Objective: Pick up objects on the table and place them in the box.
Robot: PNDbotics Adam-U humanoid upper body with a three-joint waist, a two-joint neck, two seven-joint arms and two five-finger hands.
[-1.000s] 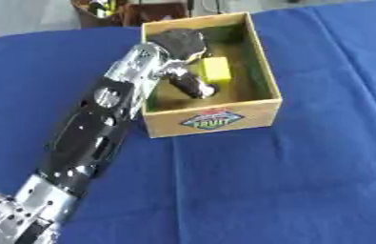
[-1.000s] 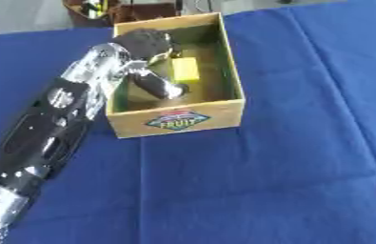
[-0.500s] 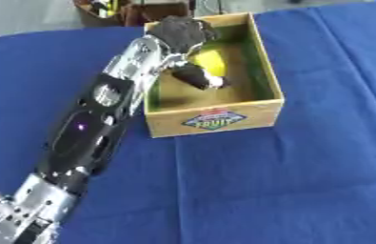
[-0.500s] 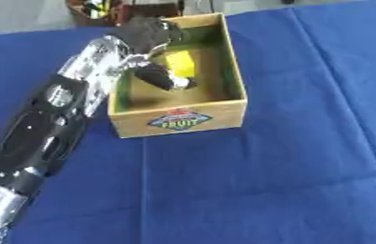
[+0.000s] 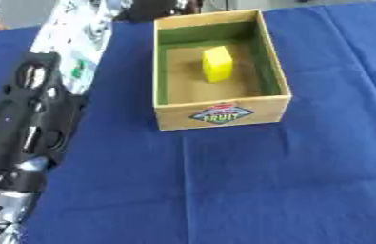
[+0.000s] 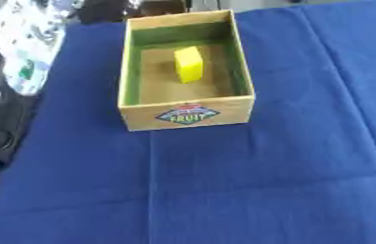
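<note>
A: How many things does the scene hold?

B: One box point(image 5: 221, 114) and one yellow block point(image 5: 217, 63). The box stands on the blue cloth of the tabletop point(image 5: 307, 181), and nothing else lies loose on the cloth.

A: Where is the block, and how is it turned?

B: It lies inside the box, on the tan floor, nearer the far wall than the near one. Its sides are roughly in line with the walls of the box.

A: How does it look?

B: Plain bright yellow, cube-shaped, with flat faces. The box is tan outside and green along the inner walls, with a diamond-shaped label reading "FRUIT" on its near wall.

A: And the arms?

B: One arm point(image 5: 37, 109) comes in along the left side, black and silver. Its left hand point(image 5: 153, 7) shows only as a dark shape at the top edge, beyond the box's far left corner; whether its fingers are curled or straight cannot be told. The right hand does not appear.
</note>
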